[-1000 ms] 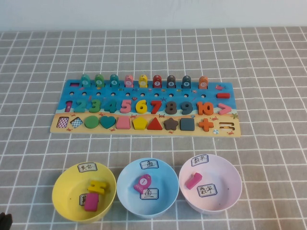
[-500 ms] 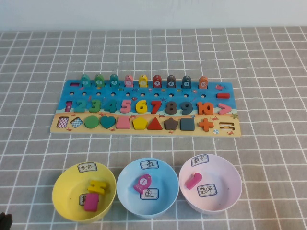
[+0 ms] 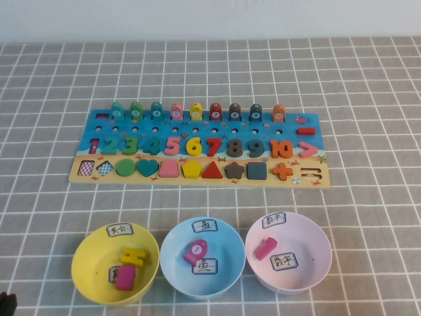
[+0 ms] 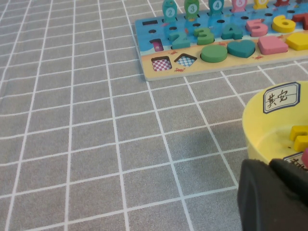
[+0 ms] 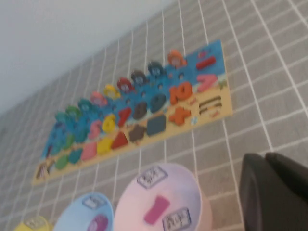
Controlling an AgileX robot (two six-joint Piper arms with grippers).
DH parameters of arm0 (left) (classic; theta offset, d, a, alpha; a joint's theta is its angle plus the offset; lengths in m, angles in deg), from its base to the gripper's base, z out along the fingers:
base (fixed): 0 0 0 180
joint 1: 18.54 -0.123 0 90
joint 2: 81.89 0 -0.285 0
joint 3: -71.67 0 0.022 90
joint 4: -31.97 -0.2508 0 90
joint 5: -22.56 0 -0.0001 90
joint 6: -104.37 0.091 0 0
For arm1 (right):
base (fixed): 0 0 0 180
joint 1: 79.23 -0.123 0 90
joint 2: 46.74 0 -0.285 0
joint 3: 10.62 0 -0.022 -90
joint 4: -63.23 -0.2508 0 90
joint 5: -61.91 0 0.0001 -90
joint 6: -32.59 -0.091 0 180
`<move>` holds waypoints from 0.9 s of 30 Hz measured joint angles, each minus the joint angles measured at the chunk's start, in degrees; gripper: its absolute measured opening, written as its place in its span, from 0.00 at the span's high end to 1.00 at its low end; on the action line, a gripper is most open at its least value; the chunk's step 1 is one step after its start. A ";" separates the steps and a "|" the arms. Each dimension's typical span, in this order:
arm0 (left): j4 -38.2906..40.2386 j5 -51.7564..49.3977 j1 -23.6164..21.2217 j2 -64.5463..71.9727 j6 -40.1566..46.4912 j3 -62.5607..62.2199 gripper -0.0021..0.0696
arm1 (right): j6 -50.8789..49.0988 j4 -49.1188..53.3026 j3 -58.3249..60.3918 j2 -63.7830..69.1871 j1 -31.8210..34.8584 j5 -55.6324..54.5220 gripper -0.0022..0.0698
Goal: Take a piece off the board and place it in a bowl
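The puzzle board (image 3: 197,172) lies across the middle of the table, with fish pegs, numbers and shape pieces in it; four slots at its left end are empty (image 4: 173,62). In front stand a yellow bowl (image 3: 89,253) with a yellow and a pink piece, a blue bowl (image 3: 174,253) with a pink fish, and a pink bowl (image 3: 309,247) with a pink piece. My left gripper (image 4: 269,166) is shut and empty, low beside the yellow bowl (image 4: 269,130); only its tip shows in the high view (image 3: 6,303). My right gripper (image 5: 265,159) is shut and empty, to the right of the pink bowl (image 5: 130,197).
The grey checked cloth (image 3: 368,99) covers the whole table. A white wall (image 3: 210,20) runs along the far edge. Bare cloth lies between the board and the bowls and to both sides.
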 joint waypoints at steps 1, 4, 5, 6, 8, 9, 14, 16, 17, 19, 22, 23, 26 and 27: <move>0.00 0.00 0.00 0.00 0.00 0.00 0.97 | 0.00 1.24 -1.52 2.35 0.00 1.91 0.99; 0.00 0.00 0.00 0.00 0.00 0.00 0.97 | 0.00 5.60 -6.93 11.31 0.00 8.04 0.99; 0.00 0.00 0.00 0.00 0.00 0.00 0.97 | 0.13 6.86 -8.88 14.33 0.00 9.92 0.99; 0.00 0.00 0.00 0.00 0.00 0.00 0.97 | 0.59 7.86 -10.86 17.36 0.00 11.70 0.99; 0.00 0.00 0.00 0.00 0.00 0.00 0.97 | 2.20 8.90 -15.04 22.87 0.00 15.19 0.99; 0.00 0.00 0.00 0.00 0.00 0.00 0.97 | 3.10 9.13 -17.24 25.91 0.00 16.97 0.99; 0.00 0.00 0.00 0.00 0.00 0.00 0.97 | 6.32 9.62 -27.52 39.07 0.00 23.39 0.99; 0.00 0.00 0.00 0.00 0.00 0.00 0.97 | 7.12 9.72 -31.56 43.98 0.00 24.48 0.99; 0.00 0.00 0.00 0.00 0.00 0.00 0.97 | 7.24 9.99 -33.54 46.20 -0.31 24.74 0.99; 0.00 0.00 0.00 0.00 0.00 0.00 0.97 | 7.37 10.64 -36.95 49.99 -1.76 24.74 0.99; 0.00 0.00 0.00 0.00 0.00 0.00 0.97 | 7.21 12.03 -42.25 55.75 -5.36 24.03 0.99; 0.00 0.00 0.00 0.00 0.00 0.00 0.97 | 6.72 12.64 -44.25 57.83 -6.90 23.70 0.99; 0.00 0.00 0.00 0.00 0.00 0.00 0.97 | 4.66 15.61 -50.64 64.20 -11.03 22.57 0.99; 0.00 0.00 0.00 0.00 0.00 0.00 0.97 | 3.66 16.50 -52.48 65.93 -12.06 22.34 0.99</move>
